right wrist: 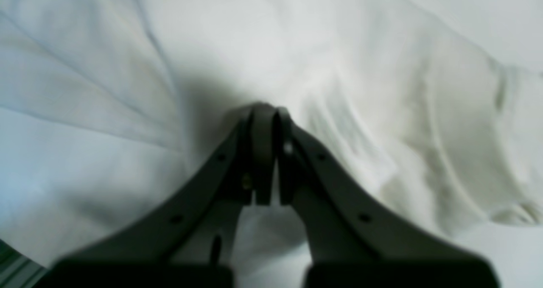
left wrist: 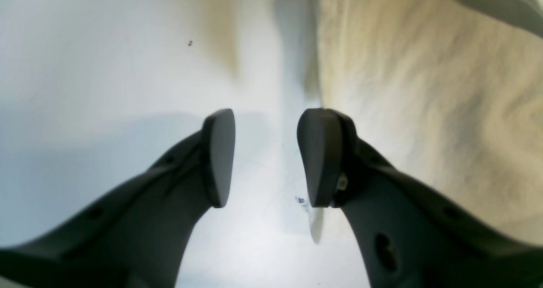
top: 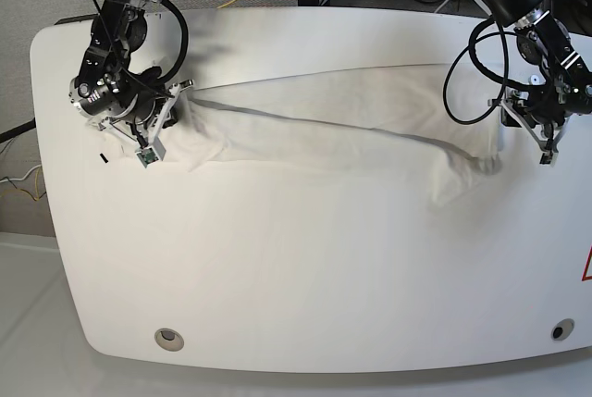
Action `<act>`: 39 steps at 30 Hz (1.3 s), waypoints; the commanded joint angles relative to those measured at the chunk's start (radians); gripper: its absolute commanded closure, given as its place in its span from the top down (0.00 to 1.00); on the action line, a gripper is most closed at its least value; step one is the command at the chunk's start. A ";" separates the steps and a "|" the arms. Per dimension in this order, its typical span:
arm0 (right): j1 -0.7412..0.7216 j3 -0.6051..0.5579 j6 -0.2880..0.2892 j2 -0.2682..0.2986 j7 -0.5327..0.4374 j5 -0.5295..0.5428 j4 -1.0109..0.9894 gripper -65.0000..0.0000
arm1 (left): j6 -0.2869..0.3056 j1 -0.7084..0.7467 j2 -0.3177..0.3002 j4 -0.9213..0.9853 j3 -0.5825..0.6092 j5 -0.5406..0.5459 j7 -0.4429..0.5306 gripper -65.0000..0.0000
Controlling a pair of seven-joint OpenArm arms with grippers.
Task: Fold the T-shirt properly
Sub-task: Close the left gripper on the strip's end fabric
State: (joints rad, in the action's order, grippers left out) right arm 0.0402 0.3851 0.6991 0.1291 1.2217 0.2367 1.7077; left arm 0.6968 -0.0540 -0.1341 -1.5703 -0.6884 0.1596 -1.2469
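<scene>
T-shirt (top: 333,133) stretched in a long band across far half of table (top: 296,277), between both arms. Right gripper (right wrist: 267,114) clamped on its bunched end. Left gripper (left wrist: 265,152) parted, holding nothing, shirt edge just beside one finger.

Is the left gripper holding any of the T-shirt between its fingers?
No. In the left wrist view the left gripper has its fingers apart over bare tabletop, with the T-shirt beside them.
</scene>
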 commanded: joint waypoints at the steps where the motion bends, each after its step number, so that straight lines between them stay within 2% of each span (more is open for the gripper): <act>1: -0.012 0.005 -0.001 0.014 -0.015 -0.001 -0.021 0.01 | 0.001 -0.004 -0.016 -0.015 -0.001 0.011 0.008 0.40; 6: -0.012 0.005 -0.001 0.014 -0.029 -0.001 -0.042 0.01 | 0.001 -0.002 -0.042 -0.015 -0.004 0.011 0.009 0.40; 19: -0.012 0.004 -0.001 0.017 -0.029 -0.003 -0.042 0.01 | 0.001 -0.002 -0.037 -0.012 -0.007 0.015 0.012 0.40; 24: -0.012 0.002 -0.001 0.017 -0.029 -0.003 -0.042 0.01 | 0.001 -0.002 -0.032 -0.003 -0.006 0.084 0.028 0.40; 30: -0.012 0.002 -0.001 0.017 -0.029 -0.003 -0.042 0.01 | 0.001 -0.002 -0.035 0.097 -0.004 0.179 0.031 0.40; 39: -0.012 0.002 -0.001 0.020 -0.029 -0.003 -0.042 0.01 | 0.001 -0.004 -0.037 0.184 -0.001 0.234 0.034 0.40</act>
State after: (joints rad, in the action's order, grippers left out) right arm 0.0372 0.3859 0.6991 0.1387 1.1965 0.2359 1.6547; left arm 0.6971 -0.0540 -0.1646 -1.3861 -0.6941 0.3927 -1.1946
